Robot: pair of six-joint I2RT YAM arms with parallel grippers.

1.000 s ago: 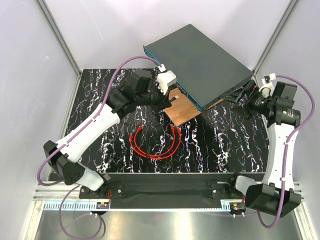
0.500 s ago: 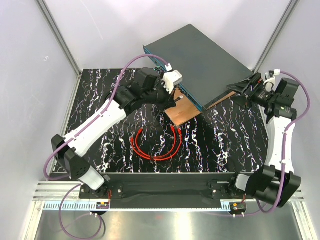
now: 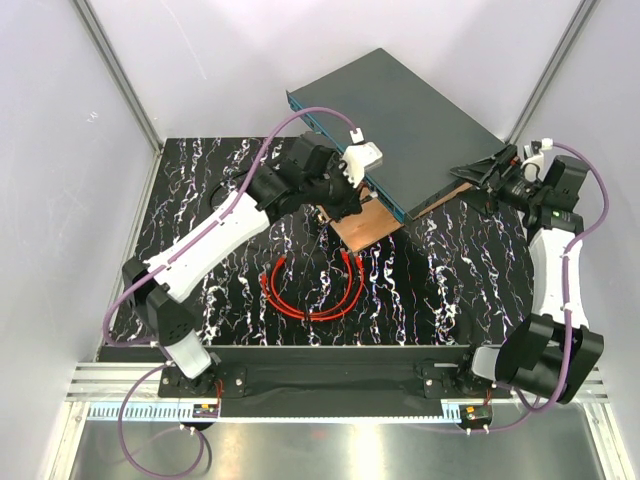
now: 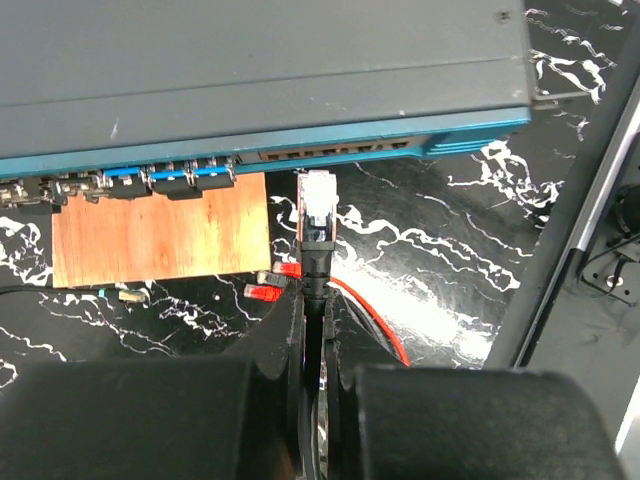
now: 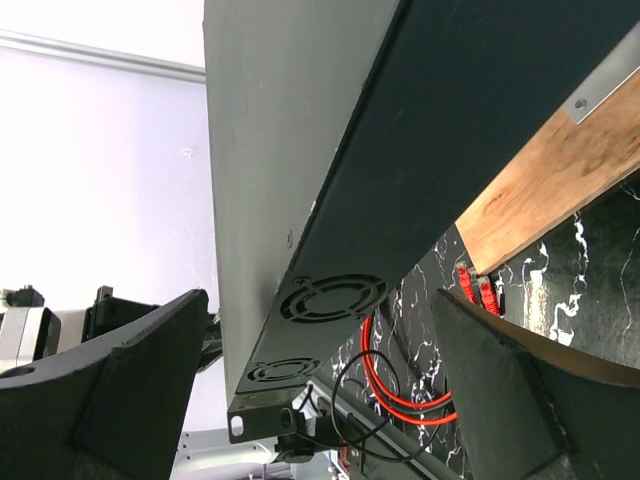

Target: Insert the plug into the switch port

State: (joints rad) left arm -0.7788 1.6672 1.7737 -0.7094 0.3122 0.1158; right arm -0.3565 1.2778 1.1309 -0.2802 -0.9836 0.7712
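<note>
Clear-tipped plug (image 4: 318,205) points at the switch port (image 4: 318,156), just short.

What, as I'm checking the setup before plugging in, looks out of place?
The switch lies skewed across the mat's far corner, its front propped on a board. The red cable lies loose; the left gripper pinches a black-booted plug instead.

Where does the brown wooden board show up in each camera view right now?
Top external: brown wooden board at centre, jutting from under the flat dark-grey switch box.
Left wrist: left of centre, below the box's teal front.
Right wrist: upper right, a slanted strip beneath the box.
Shared landmark: the switch box.
</note>
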